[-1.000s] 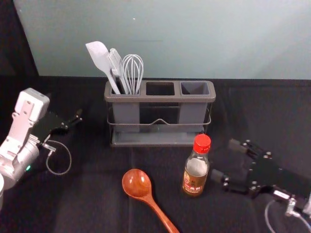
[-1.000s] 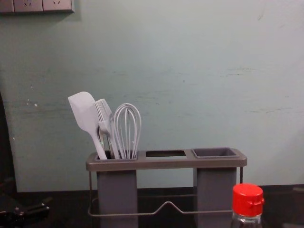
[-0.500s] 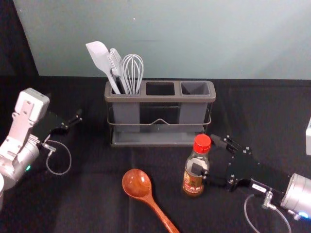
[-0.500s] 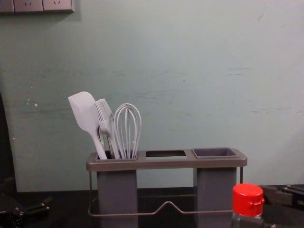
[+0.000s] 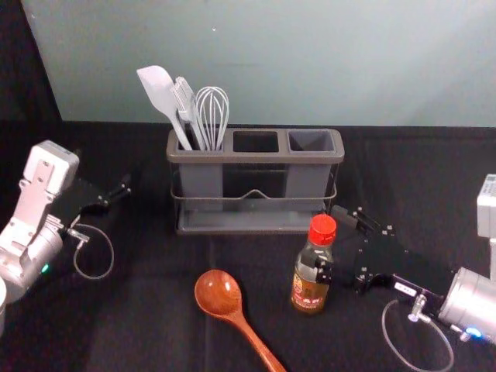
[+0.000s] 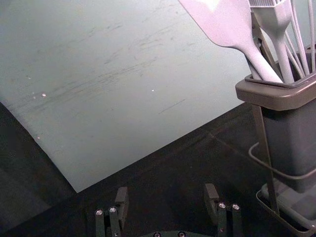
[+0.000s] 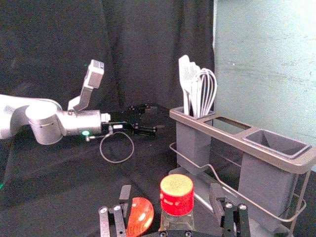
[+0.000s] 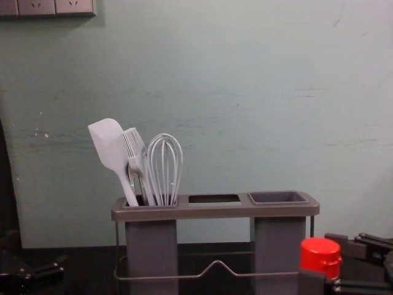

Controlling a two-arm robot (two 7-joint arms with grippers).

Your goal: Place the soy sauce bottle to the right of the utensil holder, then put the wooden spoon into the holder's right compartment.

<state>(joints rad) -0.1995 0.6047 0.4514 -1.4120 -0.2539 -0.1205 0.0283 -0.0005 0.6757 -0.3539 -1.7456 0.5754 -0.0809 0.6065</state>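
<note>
Head view: counter (image 5: 155,325) under black cloth; pale grey-green wall (image 5: 310,62) behind. Right hand (image 5: 331,242) open at the bottle (image 5: 308,280), which stands upright. Left of this hand and nearer the robot: spoon (image 5: 219,293), flat, bowl away from robot. Ahead and to its left: holder (image 5: 256,157); spatula (image 5: 158,91), brush (image 5: 186,105) and whisk (image 5: 211,112) in left compartment, other two vacant. Left hand (image 5: 108,186) parked, left of holder.

Chest view: wall sockets (image 8: 37,7) high up, far left of the right hand. One finger lies beyond the red cap (image 8: 320,255), the other on the robot's side of the bottle. Contact: cannot tell.

Left wrist view: fingers well apart, nothing between; holder's left end near.

Right wrist view: cap between the spread fingers; dark curtain (image 7: 148,44) beyond the left arm.

Change: 1.0 s ago the right hand was apart from the bottle, farther right; since 0.5 s ago it has advanced slightly. Bottle and spoon unmoved.
</note>
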